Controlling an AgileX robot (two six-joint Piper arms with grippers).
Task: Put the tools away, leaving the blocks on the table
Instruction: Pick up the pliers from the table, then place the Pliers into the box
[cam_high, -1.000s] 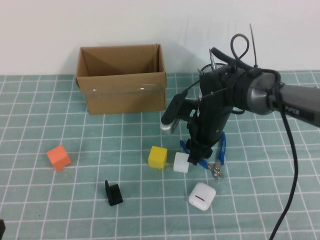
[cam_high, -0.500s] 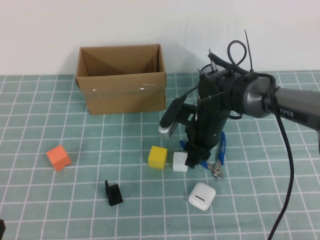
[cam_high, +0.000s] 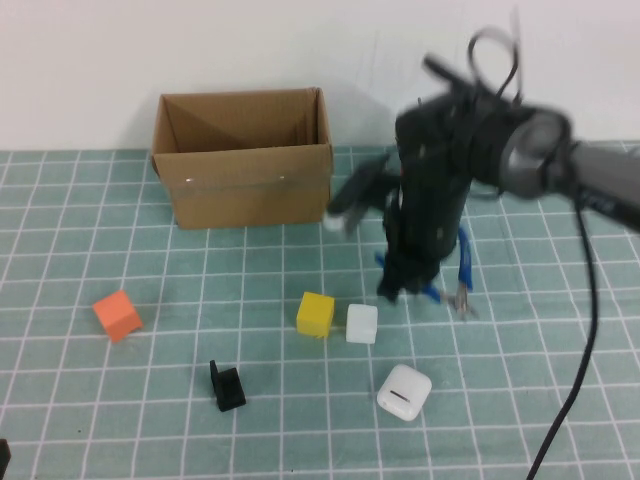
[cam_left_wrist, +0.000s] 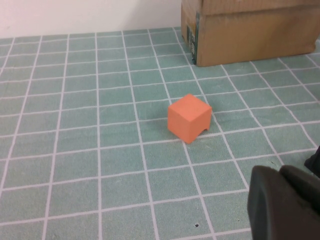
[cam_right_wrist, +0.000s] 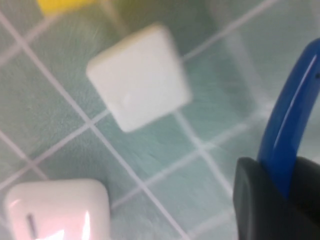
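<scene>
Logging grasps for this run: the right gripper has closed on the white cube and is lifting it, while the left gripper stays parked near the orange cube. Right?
Not quite. The right gripper has closed on the blue-handled pliers, not the white cube, which sits on the table in the high view. The left gripper is parked, shut, near the orange cube.

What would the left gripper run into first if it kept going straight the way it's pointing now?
Most likely the small orange cube, which sits on the teal grid table almost straight ahead of the shut left gripper. It lies a little to one side of the line, so the gripper could just clip or miss it.
</scene>
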